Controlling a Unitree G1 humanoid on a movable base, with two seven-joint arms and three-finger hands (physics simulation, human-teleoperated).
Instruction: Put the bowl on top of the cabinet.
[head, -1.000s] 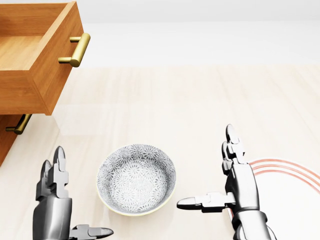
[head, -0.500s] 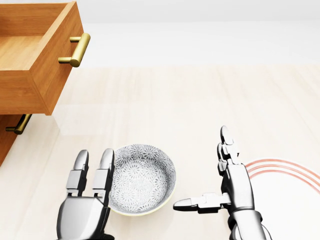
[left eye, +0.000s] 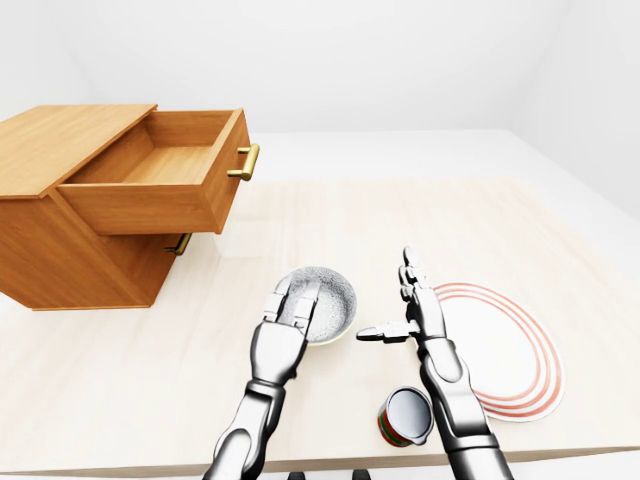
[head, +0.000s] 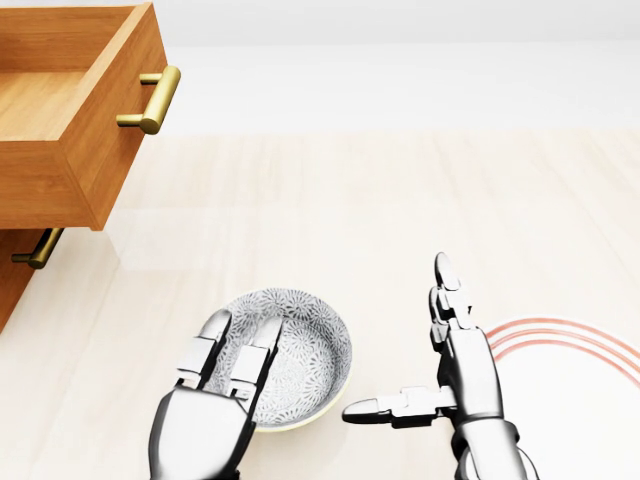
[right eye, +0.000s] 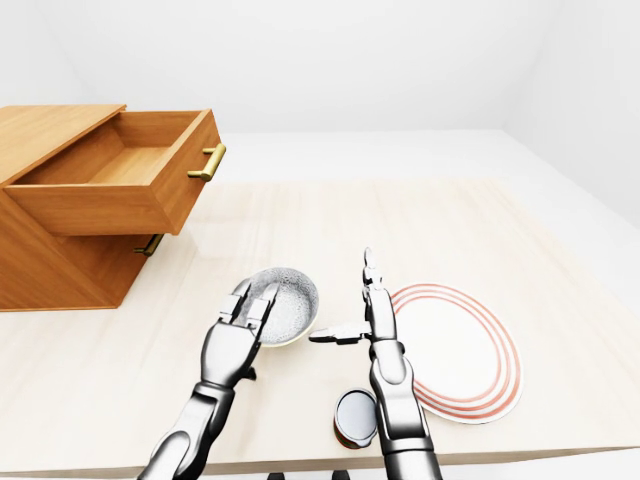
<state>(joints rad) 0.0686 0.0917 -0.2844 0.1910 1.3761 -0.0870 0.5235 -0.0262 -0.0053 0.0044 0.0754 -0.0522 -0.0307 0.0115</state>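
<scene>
Left hand (head: 212, 405) lay spread, fingers (head: 258, 362) straight and extended over the lower-left rim of the bowl (head: 315, 350), tips reaching above its patterned inside; none curled round the rim, and the thumb was hidden from all views. Right hand (head: 455, 375) stood wide open just right of the bowl, not touching it: two fingers pointed toward the top of the head view, thumb stuck out leftward toward the bowl's lower-right side.

Bowl sat upright on the pale bench (left eye: 350, 215), between the two hands, grey-white floral pattern inside, cream rim. It was well apart from the wooden cabinet (left eye: 55, 215), which stood at the left of the left-eye view.

Cabinet's upper drawer (left eye: 165, 190) was pulled out, with a brass handle (left eye: 246, 162) on its face. A second brass handle (left eye: 181, 243) showed beneath it on the shut lower drawer.

To the right of the right hand lay a white plate (left eye: 505, 350) with red rings. A small can (left eye: 405, 416) with red and green sides rested near the bench's lower edge, beside the right forearm
</scene>
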